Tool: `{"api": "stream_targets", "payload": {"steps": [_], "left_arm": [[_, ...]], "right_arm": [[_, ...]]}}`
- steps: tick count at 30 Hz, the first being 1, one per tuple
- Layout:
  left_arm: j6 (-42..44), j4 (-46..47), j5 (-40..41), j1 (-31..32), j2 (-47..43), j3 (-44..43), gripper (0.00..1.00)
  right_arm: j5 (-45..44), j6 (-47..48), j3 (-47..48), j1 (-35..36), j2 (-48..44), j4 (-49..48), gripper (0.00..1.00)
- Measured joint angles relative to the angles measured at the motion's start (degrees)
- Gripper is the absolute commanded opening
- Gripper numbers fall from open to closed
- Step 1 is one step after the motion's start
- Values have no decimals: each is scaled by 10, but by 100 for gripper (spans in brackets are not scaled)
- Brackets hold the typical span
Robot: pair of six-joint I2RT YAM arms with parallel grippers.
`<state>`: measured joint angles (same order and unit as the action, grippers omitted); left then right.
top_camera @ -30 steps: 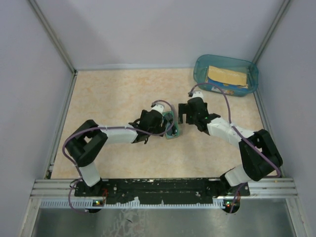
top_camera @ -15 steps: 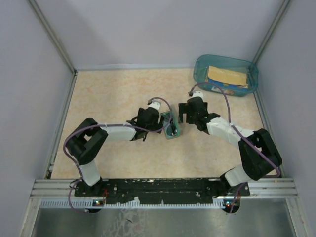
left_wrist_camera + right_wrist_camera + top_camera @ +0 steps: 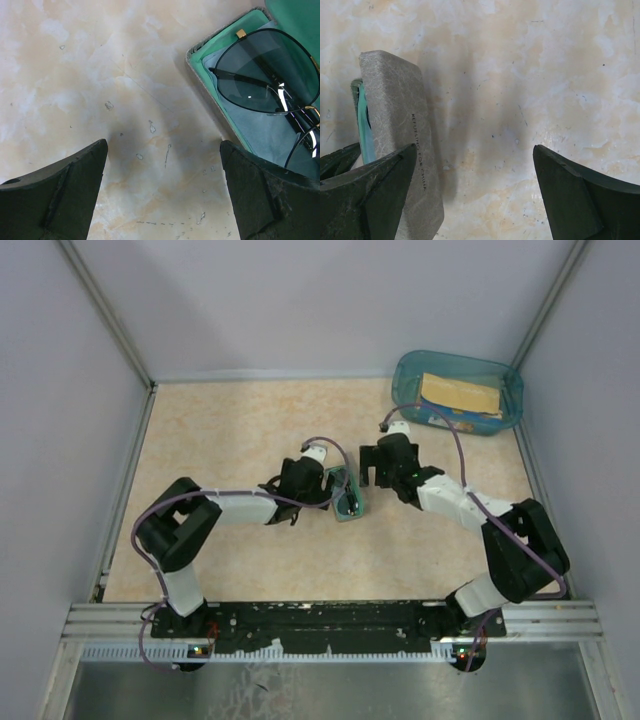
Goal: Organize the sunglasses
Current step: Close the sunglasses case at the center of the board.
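The sunglasses (image 3: 265, 75), a dark thin-framed pair with tinted lenses, lie folded on a light blue cloth (image 3: 260, 135) inside the open grey case (image 3: 200, 50) with its green lining. In the top view the case (image 3: 348, 495) sits mid-table between both arms. My left gripper (image 3: 162, 195) is open and empty over bare table just left of the case. My right gripper (image 3: 472, 195) is open and empty; the raised grey case lid (image 3: 400, 130) stands in front of its left finger (image 3: 375, 190).
A teal plastic bin (image 3: 458, 390) with a yellowish packet stands at the far right corner. Grey walls enclose the table on three sides. The arms' base rail (image 3: 330, 620) runs along the near edge.
The left gripper has drawn back a little to the left, away from the case. The right arm has barely shifted.
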<state>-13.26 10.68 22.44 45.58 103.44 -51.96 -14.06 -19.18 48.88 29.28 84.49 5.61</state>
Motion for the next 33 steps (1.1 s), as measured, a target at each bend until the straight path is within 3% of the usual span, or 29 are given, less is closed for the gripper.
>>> {"api": "stream_targets", "payload": {"steps": [33], "left_arm": [[2,0,-4,-4,15,-18,100]], "right_arm": [[-9,1,12,25,28,-1,99]]}}
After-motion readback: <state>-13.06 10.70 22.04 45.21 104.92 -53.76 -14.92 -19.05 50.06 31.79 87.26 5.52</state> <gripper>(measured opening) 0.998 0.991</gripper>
